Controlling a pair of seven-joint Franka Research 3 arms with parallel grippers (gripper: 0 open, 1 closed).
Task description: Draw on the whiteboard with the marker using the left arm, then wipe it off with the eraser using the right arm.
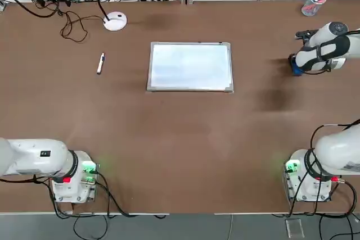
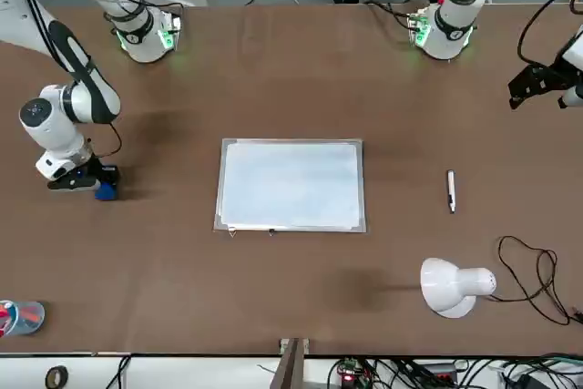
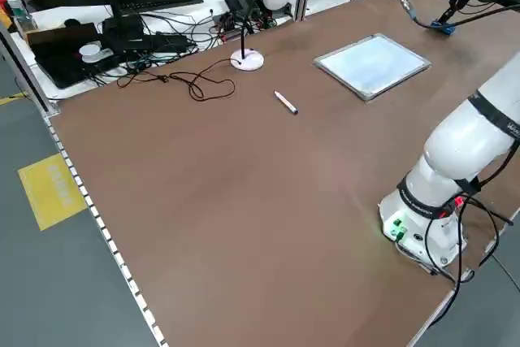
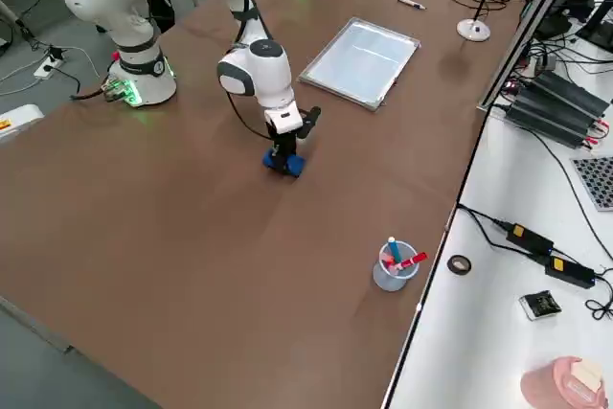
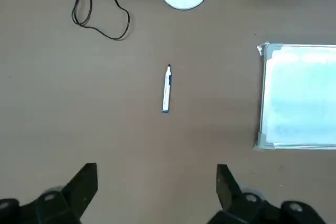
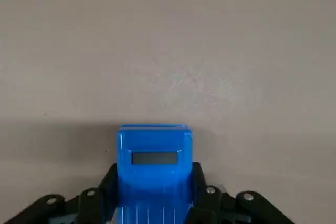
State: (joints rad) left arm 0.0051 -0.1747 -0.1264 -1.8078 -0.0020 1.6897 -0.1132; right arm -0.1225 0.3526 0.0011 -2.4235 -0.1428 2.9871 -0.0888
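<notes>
Cup (image 4: 396, 269), clear plastic, stands upright on the brown surface (image 4: 220, 265), near its far edge on my right side; contents observed: red-tipped pens (image 4: 410, 262) and a blue-tipped one (image 4: 394, 249), their ends protruding above the rim. Right tool (image 6: 154, 187): closed on the eraser (image 6: 154, 174), a blue block gripped between both fingers, over the surface's right side, short of the cup. Left tool (image 5: 157, 182): fully open, nothing held, over the left side. Marker (image 5: 167, 88): lying on the surface between the whiteboard (image 1: 190, 67) and the left edge, touching neither. Whiteboard: flat, near mid-surface. Lamp (image 2: 455, 287): standing beyond the marker, its cable (image 2: 537, 284) loosely coiled beside it.
</notes>
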